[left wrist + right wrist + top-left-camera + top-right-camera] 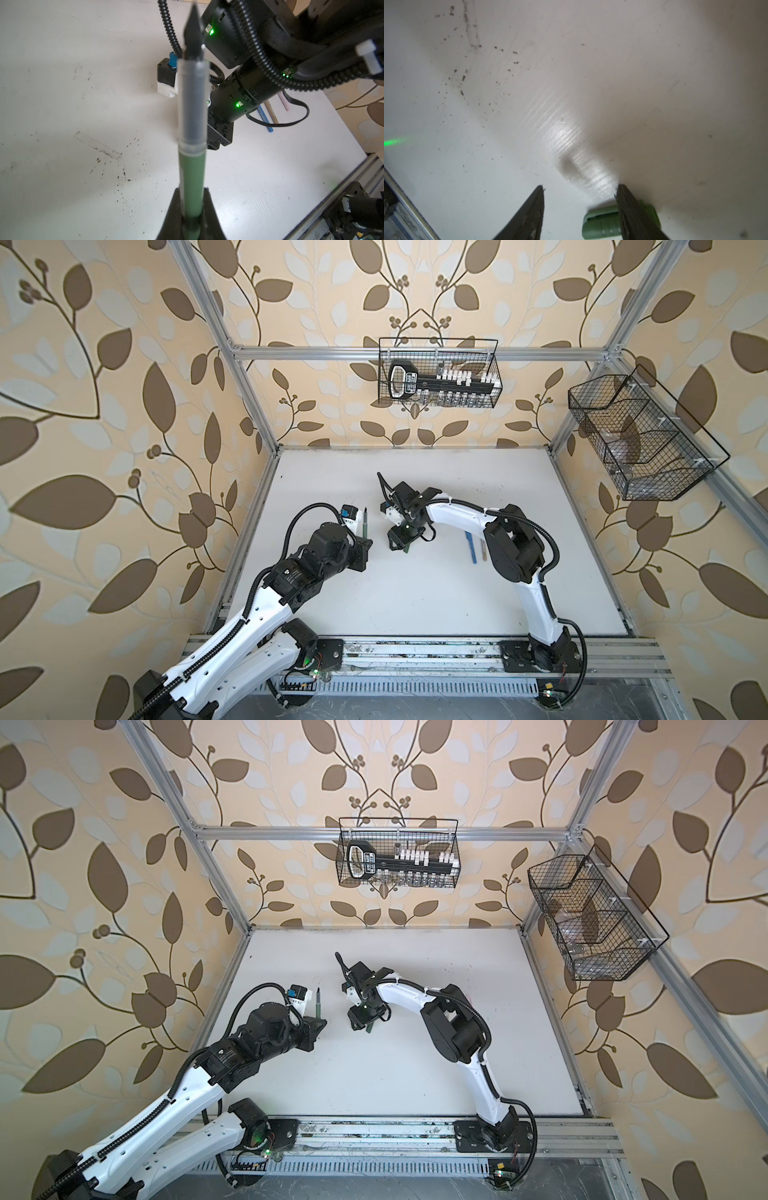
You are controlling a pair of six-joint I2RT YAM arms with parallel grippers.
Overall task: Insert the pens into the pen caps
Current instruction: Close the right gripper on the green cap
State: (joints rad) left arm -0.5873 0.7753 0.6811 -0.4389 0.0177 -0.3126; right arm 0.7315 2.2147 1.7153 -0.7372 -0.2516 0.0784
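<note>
Two jaws of the left gripper [192, 199] clamp the green pen [192, 170], tip jutting beyond them, while the right gripper [580, 189] stands spread, one jaw crossing the green cap [602, 224] lying below.

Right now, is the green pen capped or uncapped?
Uncapped. The green pen, held in the left gripper, shows its dark tip bare; the green cap lies separately on the table by the right gripper.
</note>
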